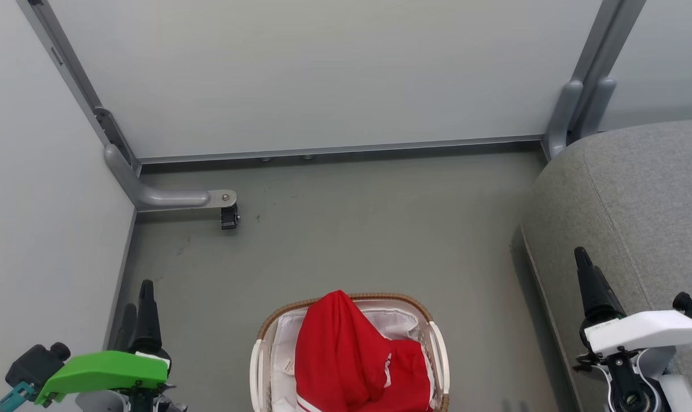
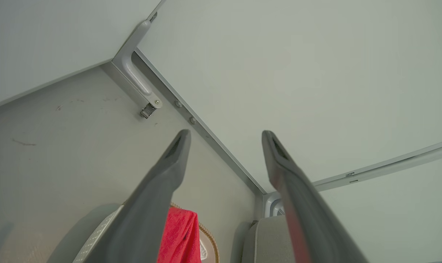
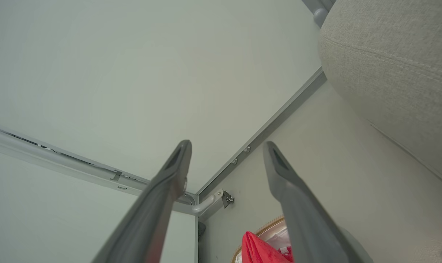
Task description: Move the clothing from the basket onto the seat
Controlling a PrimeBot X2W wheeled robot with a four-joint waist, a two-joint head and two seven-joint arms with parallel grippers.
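Note:
Bright red clothing (image 1: 351,360) is heaped in the oval wicker basket (image 1: 437,355) at the bottom centre of the head view, white stripe trim showing at its edges over the white liner. The grey seat (image 1: 637,200) rises on the right. My left gripper (image 1: 138,294) hangs open at the lower left, well left of the basket, its fingers (image 2: 169,164) empty. My right gripper (image 1: 583,257) stands open in front of the seat's edge, right of the basket, fingers (image 3: 283,175) empty. The clothing (image 2: 178,233) and seat (image 2: 268,237) peek into the left wrist view; clothing (image 3: 259,252) and seat (image 3: 396,62) into the right.
Pale partition walls (image 1: 323,74) enclose the grey floor (image 1: 351,229) on the left and far sides. A grey metal foot with a small caster (image 1: 229,216) juts from the left corner. A metal post (image 1: 580,109) stands at the seat's far corner.

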